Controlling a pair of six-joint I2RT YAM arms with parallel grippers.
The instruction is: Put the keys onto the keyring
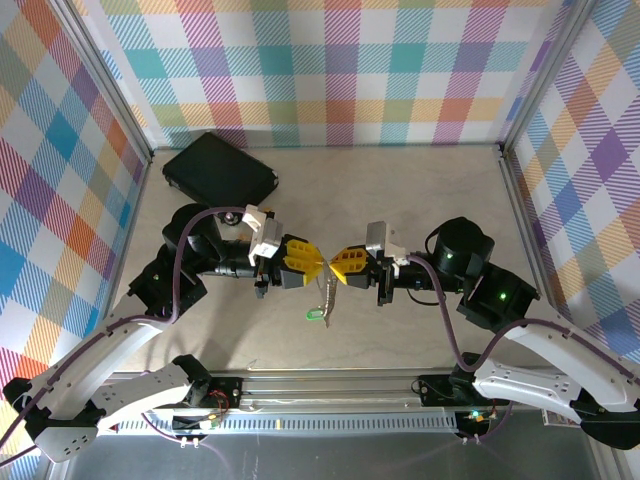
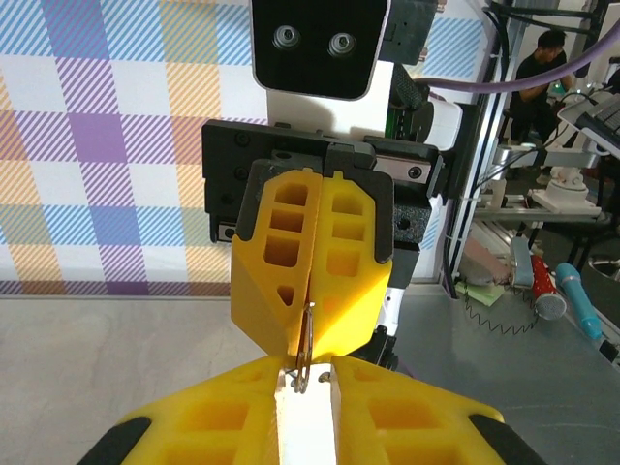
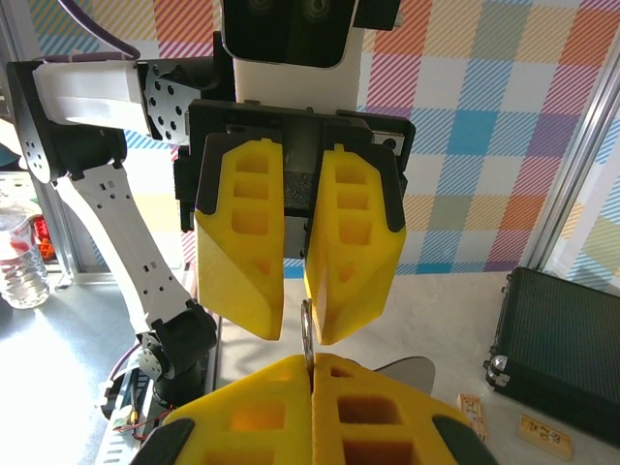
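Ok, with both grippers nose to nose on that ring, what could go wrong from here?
1. The right gripper pinches the thin keyring only at its fingertips, so the ring could twist or slip out.
2. The left gripper stands slightly open at the ring's edge; closing off-centre might knock it loose.
3. The key and green loop dangle below and may swing, tugging on that pinch.

The left arm (image 1: 100,360) and right arm (image 1: 545,378) have white plastic links and black round joints, with purple cables (image 1: 180,262). Yellow blocky fingers (image 1: 296,262) carry rectangular hollows.
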